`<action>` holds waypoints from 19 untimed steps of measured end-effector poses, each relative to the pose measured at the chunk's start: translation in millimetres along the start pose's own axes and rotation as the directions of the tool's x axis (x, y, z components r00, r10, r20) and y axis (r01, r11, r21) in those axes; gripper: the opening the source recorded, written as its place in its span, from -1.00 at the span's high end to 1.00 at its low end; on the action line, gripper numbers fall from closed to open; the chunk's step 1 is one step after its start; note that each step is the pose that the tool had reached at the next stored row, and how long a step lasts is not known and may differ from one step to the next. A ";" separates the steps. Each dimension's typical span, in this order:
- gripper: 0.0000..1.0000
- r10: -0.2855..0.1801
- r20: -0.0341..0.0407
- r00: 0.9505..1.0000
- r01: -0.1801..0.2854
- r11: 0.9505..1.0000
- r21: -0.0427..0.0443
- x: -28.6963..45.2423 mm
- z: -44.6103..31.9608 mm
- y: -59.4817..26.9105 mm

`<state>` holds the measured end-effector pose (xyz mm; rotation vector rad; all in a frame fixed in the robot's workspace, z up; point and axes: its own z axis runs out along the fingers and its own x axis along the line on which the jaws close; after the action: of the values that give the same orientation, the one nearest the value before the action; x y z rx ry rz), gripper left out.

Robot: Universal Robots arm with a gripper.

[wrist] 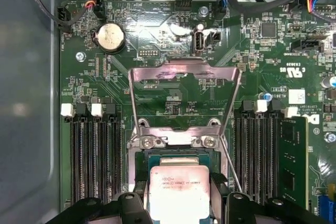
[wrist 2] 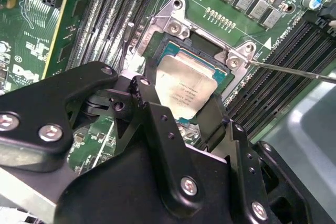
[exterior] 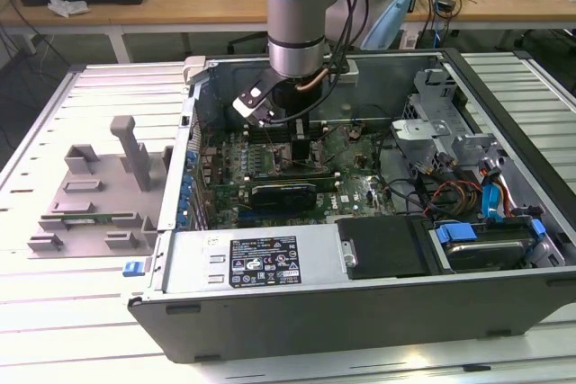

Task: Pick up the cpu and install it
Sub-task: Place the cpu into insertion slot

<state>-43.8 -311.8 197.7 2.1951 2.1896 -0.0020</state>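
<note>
The cpu (wrist 2: 186, 90) is a small square chip with a silvery top, sitting between the two black fingers (wrist 2: 149, 93) of my gripper (wrist 2: 181, 102), which is shut on it. It hangs slightly tilted right over the open socket (wrist 2: 176, 24) of the green motherboard (wrist: 157, 40). In the first wrist view the cpu (wrist: 178, 195) lies within the socket's frame, and the load plate (wrist: 184, 72) stands flipped up beyond it. In the exterior view my gripper (exterior: 292, 137) reaches down into the open computer case (exterior: 360, 303), and the wrist hides the chip.
Rows of memory slots (wrist: 97, 156) flank the socket, and one green stick (wrist: 291, 156) is seated. The thin socket lever (wrist 2: 294, 71) sticks out sideways. A black card (exterior: 283, 193), a power supply (exterior: 261, 258) and cabled drive bays (exterior: 477, 195) fill the case. A grey fixture (exterior: 99, 191) stands at the exterior view's left.
</note>
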 end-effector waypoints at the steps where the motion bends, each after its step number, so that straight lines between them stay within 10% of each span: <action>1: -0.09 0.000 0.000 1.000 0.000 1.000 0.000 0.2 0.9 -0.1; 19: -0.24 0.000 0.000 1.000 0.000 1.000 0.000 0.4 1.6 0.7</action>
<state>-43.0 -311.5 196.1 2.1953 2.1895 -0.0018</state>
